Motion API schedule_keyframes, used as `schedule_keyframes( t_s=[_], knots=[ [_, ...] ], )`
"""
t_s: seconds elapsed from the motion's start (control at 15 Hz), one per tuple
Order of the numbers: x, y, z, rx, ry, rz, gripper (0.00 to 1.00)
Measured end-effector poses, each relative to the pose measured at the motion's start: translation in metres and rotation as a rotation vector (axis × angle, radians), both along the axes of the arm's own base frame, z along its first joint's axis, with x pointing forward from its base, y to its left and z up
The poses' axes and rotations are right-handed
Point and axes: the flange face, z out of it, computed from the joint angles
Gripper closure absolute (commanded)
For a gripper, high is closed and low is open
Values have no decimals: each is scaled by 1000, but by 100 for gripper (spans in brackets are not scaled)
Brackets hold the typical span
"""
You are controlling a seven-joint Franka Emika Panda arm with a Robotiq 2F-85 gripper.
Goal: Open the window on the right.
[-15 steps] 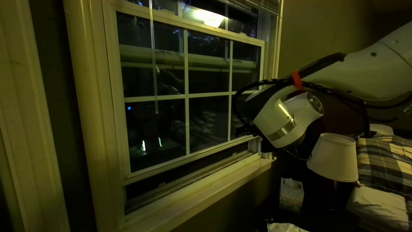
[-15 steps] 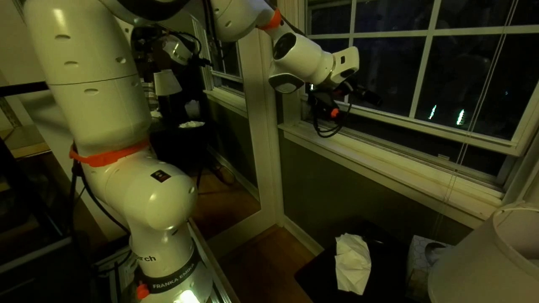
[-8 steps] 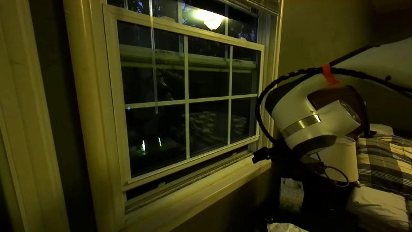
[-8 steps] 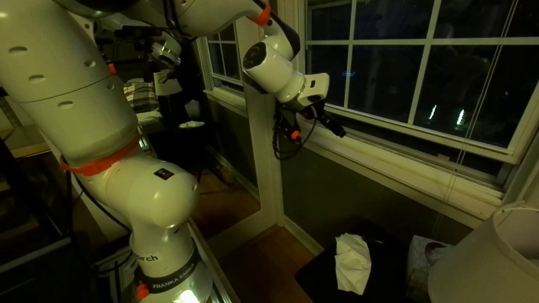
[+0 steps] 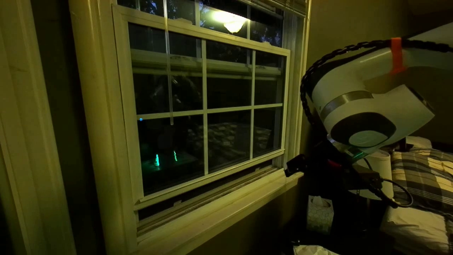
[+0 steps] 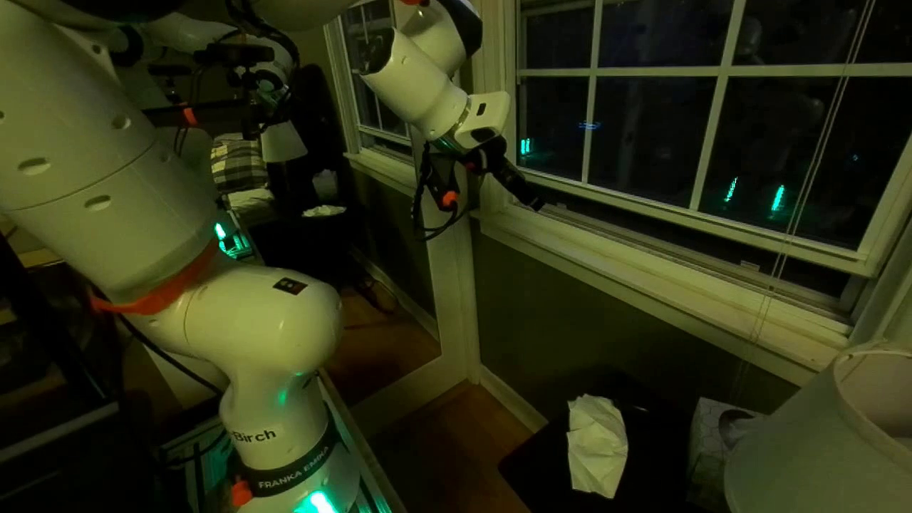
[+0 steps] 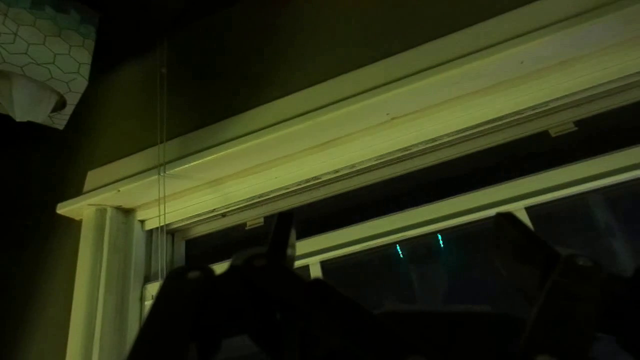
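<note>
One window (image 5: 205, 109) stands partly raised above its sill (image 5: 226, 212), presumably held by its own fit, since your gripper (image 7: 395, 216), spread and holding nothing, appears apart from it, likely so you can push from beneath.

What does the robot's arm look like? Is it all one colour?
No! The arm is white, smooth and rounded, with orange-red straps and a black, bumpy cable. Dark lettering says "Birch"; a black band says "FRANKA EMIKA". The gripper looks black, with two jaws.
</note>
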Motion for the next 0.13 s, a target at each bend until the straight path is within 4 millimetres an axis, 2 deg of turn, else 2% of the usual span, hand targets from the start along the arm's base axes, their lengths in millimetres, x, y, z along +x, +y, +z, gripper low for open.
schedule_keyframes(
  t_s=[0.13],
  knots=[
    [0,-3,0,1,1,-5,0]
  ],
)
